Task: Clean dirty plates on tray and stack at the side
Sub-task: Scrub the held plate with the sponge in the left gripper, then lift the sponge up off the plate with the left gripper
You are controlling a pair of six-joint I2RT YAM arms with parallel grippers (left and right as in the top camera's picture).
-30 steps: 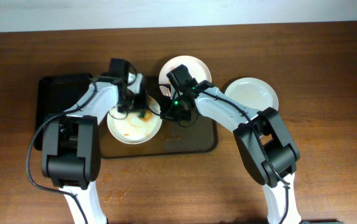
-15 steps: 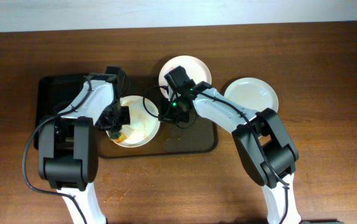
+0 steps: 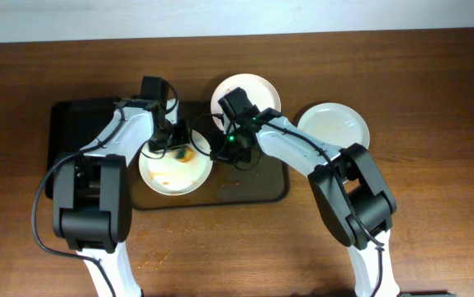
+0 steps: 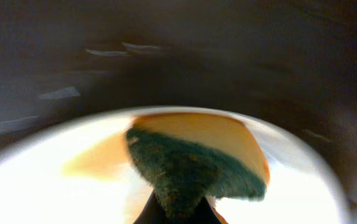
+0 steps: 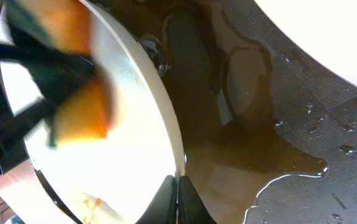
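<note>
A dirty white plate [image 3: 173, 172] with orange smears lies on the black tray [image 3: 258, 186]. My left gripper [image 3: 177, 143] is shut on a green and yellow sponge [image 4: 191, 162] pressed on the plate's far part. My right gripper [image 3: 220, 148] is shut on the plate's right rim [image 5: 177, 163]. The sponge also shows in the right wrist view [image 5: 73, 93]. A second white plate [image 3: 258, 89] sits at the tray's back. A white plate [image 3: 336, 125] lies on the table to the right.
The tray floor is wet, with puddles by the plate rim [image 5: 278, 149]. A dark bin or mat [image 3: 72, 140] lies at the left end of the tray. Brown table surface [image 3: 435, 165] spreads to the right and front.
My left gripper has moved with the sponge from the plate's left side back to its upper right part. The plate shifted a little. My right gripper kept its hold on the rim.
</note>
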